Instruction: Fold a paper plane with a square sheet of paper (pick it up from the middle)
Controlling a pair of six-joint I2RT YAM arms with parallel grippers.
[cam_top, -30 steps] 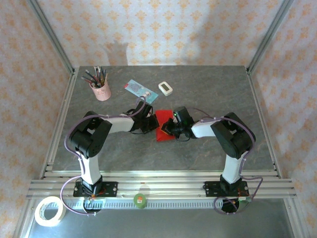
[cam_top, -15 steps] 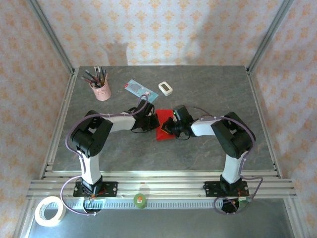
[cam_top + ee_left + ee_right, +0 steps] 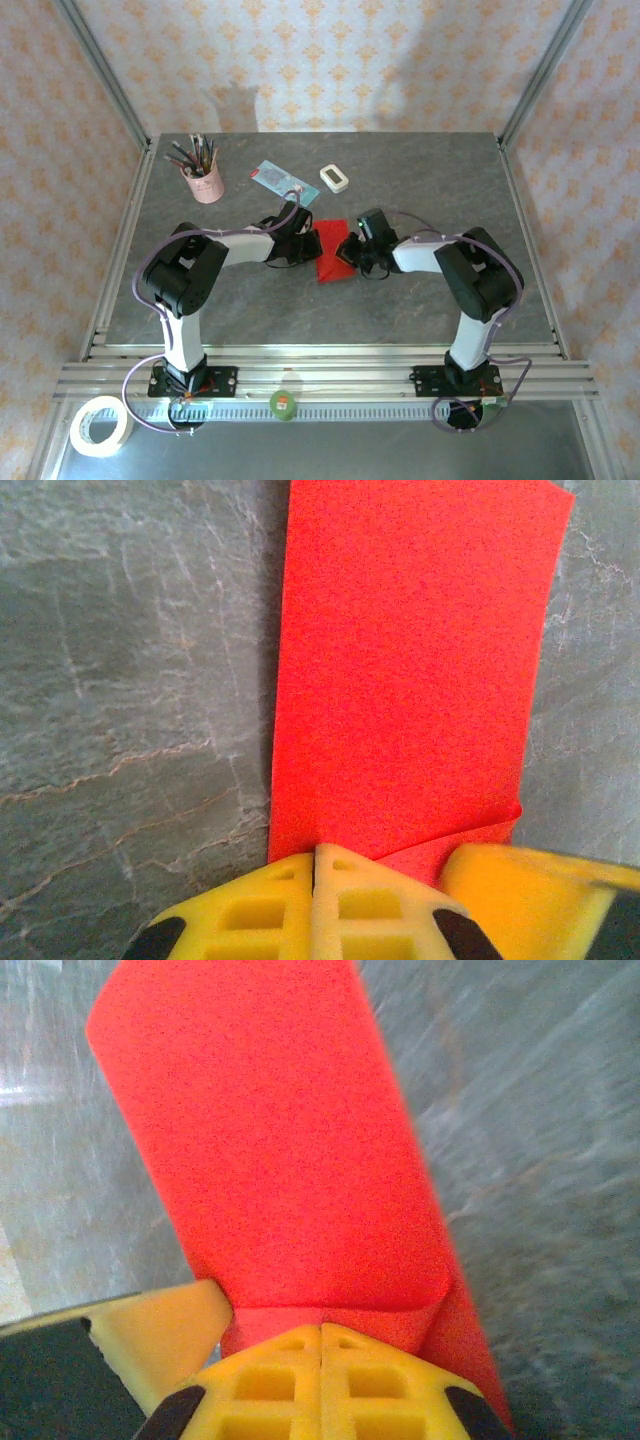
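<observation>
The right gripper (image 3: 350, 258), yellow fingers (image 3: 300, 1352) pressed together on one edge of the thin bright red square sheet of paper (image 3: 330, 266), has drawn slightly rightward over the past second, baring more red and a slanted edge. The left gripper (image 3: 308, 243) stays clamped on the opposite edge. The sheet lies on the grey stone-patterned table (image 3: 430, 170), just arm-side of the small white rounded block (image 3: 334, 178). This looks like an early fold, with no dart yet. Left of the block sits a light blue rectangular card (image 3: 278, 180), and further left a pink cup of pencils (image 3: 203, 183), neither likely to obstruct the fold
</observation>
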